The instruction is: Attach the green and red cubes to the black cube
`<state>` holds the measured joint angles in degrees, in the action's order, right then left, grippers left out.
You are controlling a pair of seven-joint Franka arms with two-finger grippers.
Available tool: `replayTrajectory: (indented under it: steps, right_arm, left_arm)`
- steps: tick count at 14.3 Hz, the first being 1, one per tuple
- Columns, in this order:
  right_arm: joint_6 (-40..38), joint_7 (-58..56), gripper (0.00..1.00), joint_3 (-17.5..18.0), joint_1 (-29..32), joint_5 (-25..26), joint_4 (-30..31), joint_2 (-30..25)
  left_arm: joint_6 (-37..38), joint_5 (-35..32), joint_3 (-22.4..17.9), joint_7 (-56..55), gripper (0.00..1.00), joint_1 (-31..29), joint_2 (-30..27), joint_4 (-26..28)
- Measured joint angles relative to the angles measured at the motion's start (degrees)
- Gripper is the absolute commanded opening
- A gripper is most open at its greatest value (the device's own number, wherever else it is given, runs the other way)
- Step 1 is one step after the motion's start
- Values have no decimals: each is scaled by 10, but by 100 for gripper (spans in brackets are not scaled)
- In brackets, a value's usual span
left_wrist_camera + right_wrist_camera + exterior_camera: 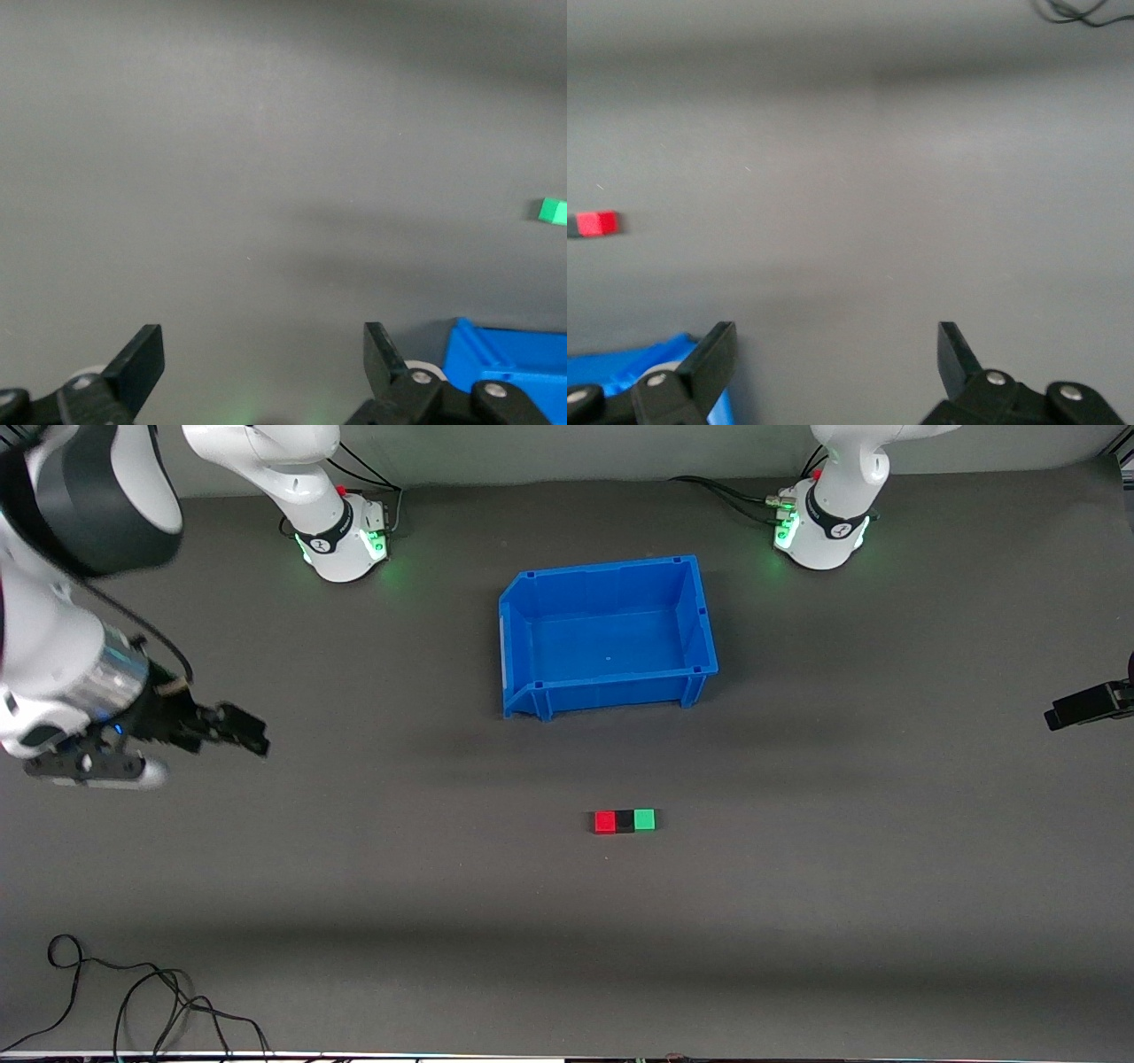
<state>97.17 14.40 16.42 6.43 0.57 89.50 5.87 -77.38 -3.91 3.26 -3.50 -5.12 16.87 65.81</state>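
The red cube (605,822), black cube (625,821) and green cube (645,819) sit touching in a row on the grey table, black in the middle, nearer to the front camera than the blue bin. My right gripper (251,735) is open and empty, up over the table at the right arm's end. My left gripper (1061,716) is open and empty over the left arm's end. The right wrist view shows the red cube (598,223) far off, and the left wrist view shows the green cube (554,210). Both grippers are well apart from the cubes.
An empty blue bin (611,693) stands mid-table between the arm bases and the cubes; its corners show in the left wrist view (505,354) and the right wrist view (647,367). A loose black cable (133,1001) lies by the front edge at the right arm's end.
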Motion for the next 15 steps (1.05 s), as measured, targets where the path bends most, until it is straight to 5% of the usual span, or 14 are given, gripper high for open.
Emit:
replayTrajectory:
  steps: [2,7,15]
  right_arm:
    - [-8,-3,100,11,-3,17,11,-21]
    - [-13,-3,100,-43,-53,21,13,-24]
    - [-27,-3,100,-47,-53,11,13,-24]
  left_arm:
    - [-27,-18,0,41,100,11,-4,13]
    - [-58,-23,0,61,100,23,-43,91]
    - [-77,-23,-1,81,100,23,-72,156]
